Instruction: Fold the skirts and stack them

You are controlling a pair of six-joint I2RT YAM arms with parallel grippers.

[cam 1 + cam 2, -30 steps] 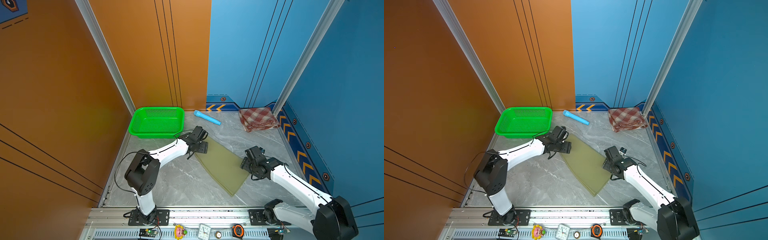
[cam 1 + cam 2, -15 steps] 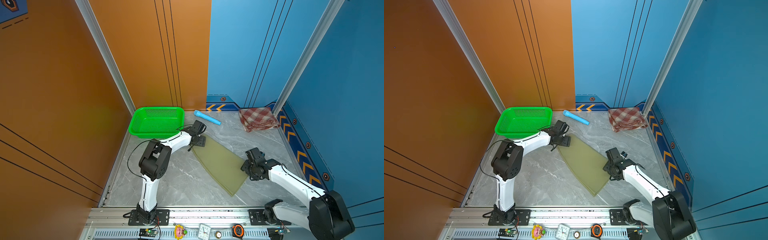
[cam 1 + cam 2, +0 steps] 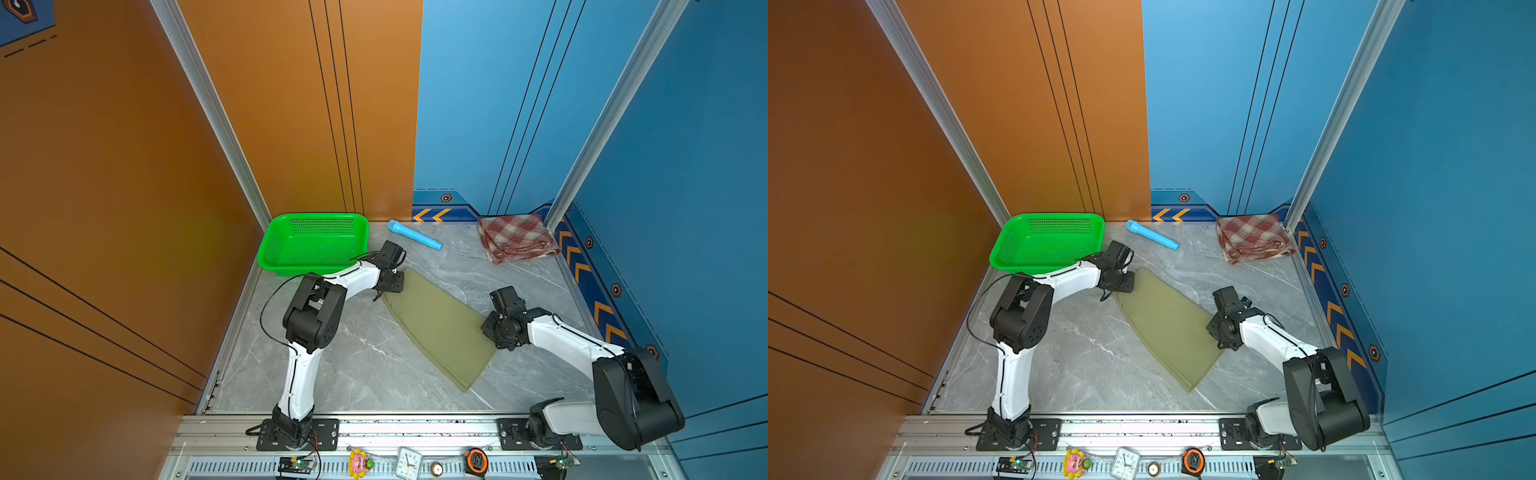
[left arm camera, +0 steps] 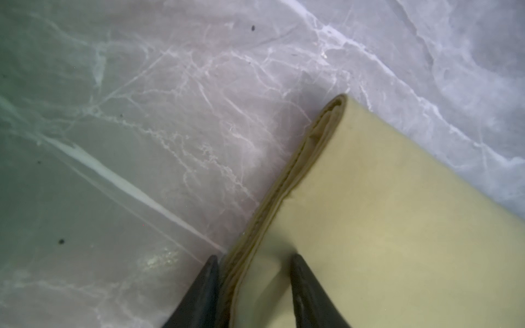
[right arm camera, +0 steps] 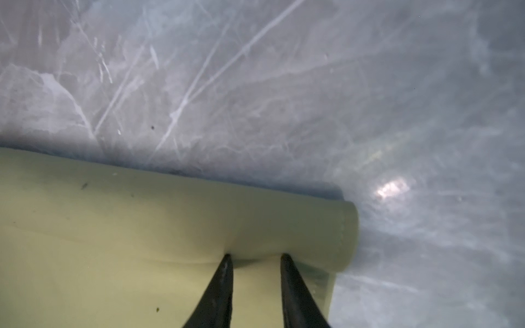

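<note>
The olive-green skirt [image 3: 440,328] [image 3: 1167,328] lies flat on the marble floor as a folded wedge. My left gripper [image 3: 392,286] [image 3: 1123,284] is down on its narrow far end. In the left wrist view the gripper [image 4: 252,258] straddles the layered edge, one fingertip on marble, one on cloth, a gap still between them. My right gripper [image 3: 492,332] [image 3: 1217,330] presses the wide end's right corner. In the right wrist view the gripper [image 5: 255,257] has cloth puckering between its narrowed tips. A folded red-and-cream plaid skirt [image 3: 517,243] [image 3: 1254,237] rests in the far right corner.
A green mesh basket [image 3: 324,215] [image 3: 1059,215] stands at the far left, close behind the left wrist. A light-blue tube [image 3: 413,235] [image 3: 1152,235] lies by the back wall. Walls close in on three sides; a rail with small items runs along the front.
Both grippers' jaws have narrowed onto the olive-green skirt. The left arm's elbow swung rightward while its gripper settled on the narrow end. The right gripper sank onto the corner.
</note>
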